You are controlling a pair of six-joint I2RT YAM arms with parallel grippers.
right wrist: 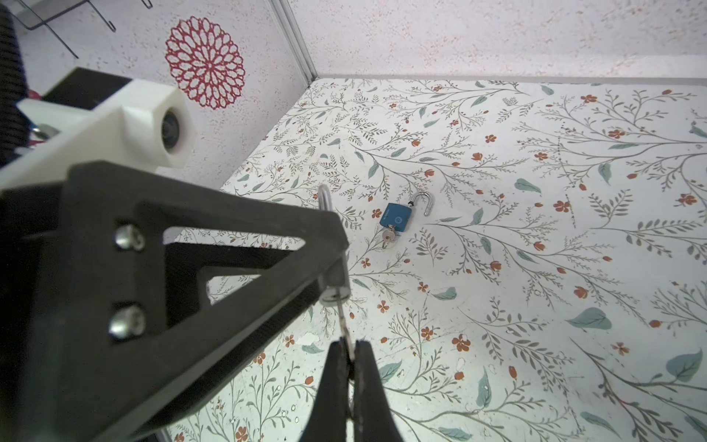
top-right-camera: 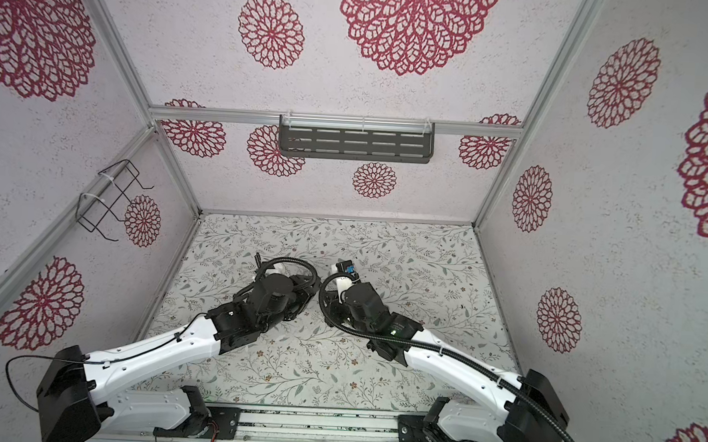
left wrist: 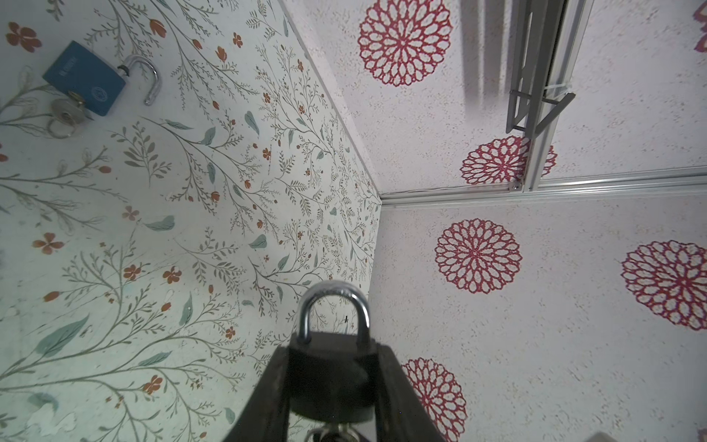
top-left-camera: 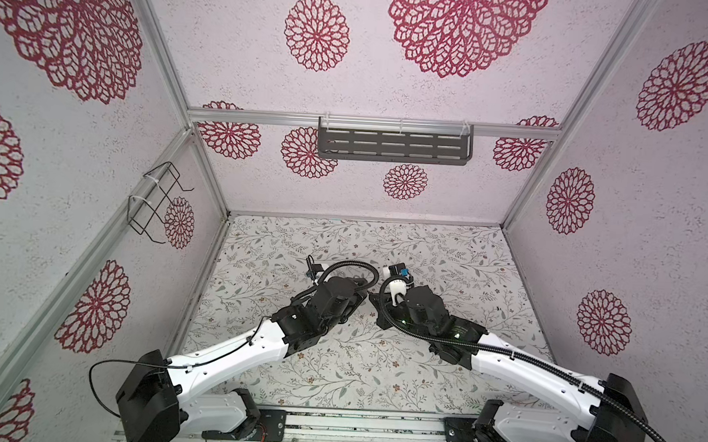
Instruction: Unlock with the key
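Left fingers (left wrist: pixel 390 382), half-spread, clamp the black lock (left wrist: pixel 331 375) by its sides, shackle shut, right fingers (right wrist: pixel 369 382) pinch tight on the key (right wrist: pixel 342 317) seated in its keyway, open table (right wrist: pixel 535 268) all round, a blue lock (right wrist: pixel 395 218) lying sprung well beyond, key head buried in the grip, arms (top-left-camera: pixel 331 295) hiding both locks in both top views.
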